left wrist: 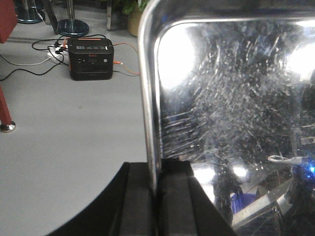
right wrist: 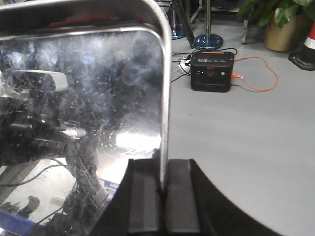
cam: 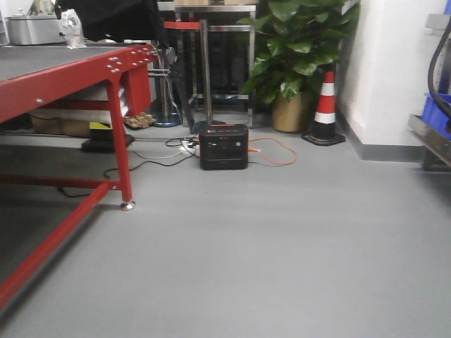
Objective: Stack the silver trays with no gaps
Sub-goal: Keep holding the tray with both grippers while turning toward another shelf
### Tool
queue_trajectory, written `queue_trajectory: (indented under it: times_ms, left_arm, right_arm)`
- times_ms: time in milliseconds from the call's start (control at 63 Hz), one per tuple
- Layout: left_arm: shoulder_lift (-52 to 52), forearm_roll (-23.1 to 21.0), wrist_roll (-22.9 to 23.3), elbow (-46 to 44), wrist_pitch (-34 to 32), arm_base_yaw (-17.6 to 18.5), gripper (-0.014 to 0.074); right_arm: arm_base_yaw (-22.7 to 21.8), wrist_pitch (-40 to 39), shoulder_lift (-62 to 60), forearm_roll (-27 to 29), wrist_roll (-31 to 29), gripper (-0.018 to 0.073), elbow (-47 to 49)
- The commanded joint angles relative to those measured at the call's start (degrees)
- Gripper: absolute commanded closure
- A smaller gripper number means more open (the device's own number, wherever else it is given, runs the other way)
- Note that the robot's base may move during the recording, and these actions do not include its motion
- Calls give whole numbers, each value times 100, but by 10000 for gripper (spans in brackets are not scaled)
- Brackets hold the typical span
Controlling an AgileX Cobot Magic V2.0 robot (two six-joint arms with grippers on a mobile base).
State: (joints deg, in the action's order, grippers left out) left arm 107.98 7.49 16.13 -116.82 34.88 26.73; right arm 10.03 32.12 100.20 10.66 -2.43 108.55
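Seemingly early: no stack in sight, stacking not yet done. On left rim of silver tray [left wrist: 231, 98], left gripper [left wrist: 156, 196] pinched tight, tray held above grey floor [left wrist: 74, 142]. On right rim, right gripper [right wrist: 162, 196] likewise clamped; same tray or second one, cannot tell. Front view shows neither tray nor arms, only red table [cam: 70, 77] near left, black power box [cam: 223, 146] far across floor

Left hand [left wrist: 156, 172] and right hand [right wrist: 162, 167] are matte black.

Grey floor [cam: 282, 246]: black power station [cam: 223, 146], traffic cone [cam: 325, 105]
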Motion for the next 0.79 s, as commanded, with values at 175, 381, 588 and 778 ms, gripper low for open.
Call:
queue_trajectory:
  times_ms: [175, 381, 588, 778]
  left_arm:
    - [-10, 75, -48, -46, -139, -13, 615]
    - [-10, 75, -48, -46, -139, -13, 615]
    - [-10, 75, -48, -46, -139, -13, 615]
    - [-10, 75, -48, -46, -139, -13, 615]
  right_arm:
    - [-5, -303, -84, 37, -68, 629, 83]
    - [-5, -303, -84, 37, -68, 629, 83]
    - [-5, -314, -84, 37, -68, 629, 83]
    - [-5, -326, -84, 37, -68, 629, 83]
